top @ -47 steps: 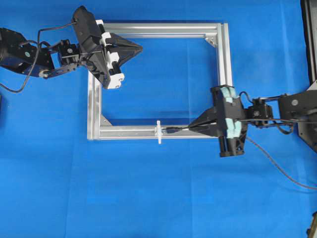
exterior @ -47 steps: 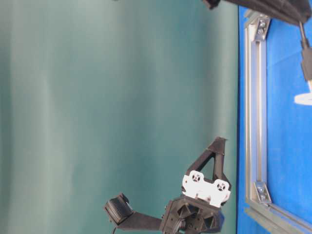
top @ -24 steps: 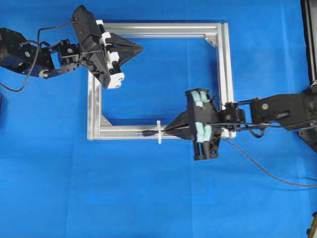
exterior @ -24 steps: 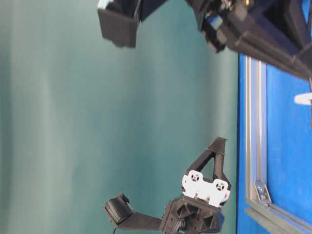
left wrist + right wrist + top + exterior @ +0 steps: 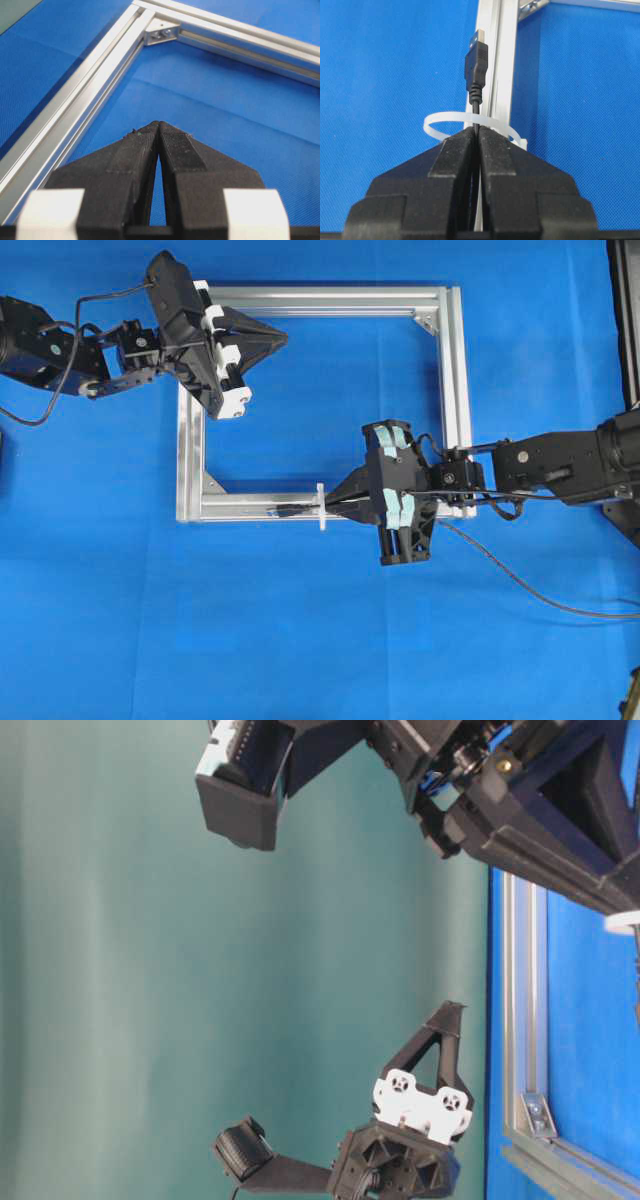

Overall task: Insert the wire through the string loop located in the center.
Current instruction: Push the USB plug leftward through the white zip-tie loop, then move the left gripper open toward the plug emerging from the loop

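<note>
Blue cloth. My right claw point(image 5: 476, 137) pinches wire point(image 5: 476, 75); plug already beyond loop point(image 5: 437, 122). Left claw point(image 5: 158, 127) closed, empty. Remaining: pull the plug through with the left claw.

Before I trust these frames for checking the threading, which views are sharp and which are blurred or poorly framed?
Right wrist view: sharp on the plug and loop; the right gripper fills the bottom. Overhead view: evenly lit, but the loop is tiny. Table-level view: turned sideways, with a dark, soft arm near the lens. Left wrist view: crisp on the frame, no loop.
</note>
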`<state>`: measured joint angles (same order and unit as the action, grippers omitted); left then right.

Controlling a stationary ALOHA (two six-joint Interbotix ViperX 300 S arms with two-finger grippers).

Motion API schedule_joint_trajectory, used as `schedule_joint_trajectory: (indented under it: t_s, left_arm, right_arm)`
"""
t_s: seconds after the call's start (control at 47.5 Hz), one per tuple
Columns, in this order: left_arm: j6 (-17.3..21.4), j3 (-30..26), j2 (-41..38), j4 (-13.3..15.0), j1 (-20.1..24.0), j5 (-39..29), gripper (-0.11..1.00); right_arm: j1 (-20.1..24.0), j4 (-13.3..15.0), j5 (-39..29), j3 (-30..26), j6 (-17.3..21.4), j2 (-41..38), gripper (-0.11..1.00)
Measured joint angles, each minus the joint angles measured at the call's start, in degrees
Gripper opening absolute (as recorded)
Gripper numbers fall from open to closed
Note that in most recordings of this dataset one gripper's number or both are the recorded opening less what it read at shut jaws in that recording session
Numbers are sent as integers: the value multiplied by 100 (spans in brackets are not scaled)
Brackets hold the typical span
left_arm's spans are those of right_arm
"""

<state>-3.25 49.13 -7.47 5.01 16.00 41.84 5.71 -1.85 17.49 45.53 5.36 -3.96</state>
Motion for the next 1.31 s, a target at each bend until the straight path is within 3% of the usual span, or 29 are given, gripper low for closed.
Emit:
schedule_joint_trajectory:
  t_s: [0.211, 0.442, 0.864, 1.306]
  left_arm:
    - [-9, 62, 0, 0, -439, 0, 0]
    - [-352, 114, 79, 0, -1081, 0, 0]
    - [-422, 114, 123, -9, -2268, 9, 0]
    - [-167, 114, 123, -9, -2443, 9, 1]
  right_arm:
    - [0, 0, 0, 9, 0, -9, -2]
    - [9, 0, 0, 9, 0, 0, -2]
    - [0, 0, 0, 9, 0, 0, -2]
    - [9, 0, 0, 9, 0, 0, -2]
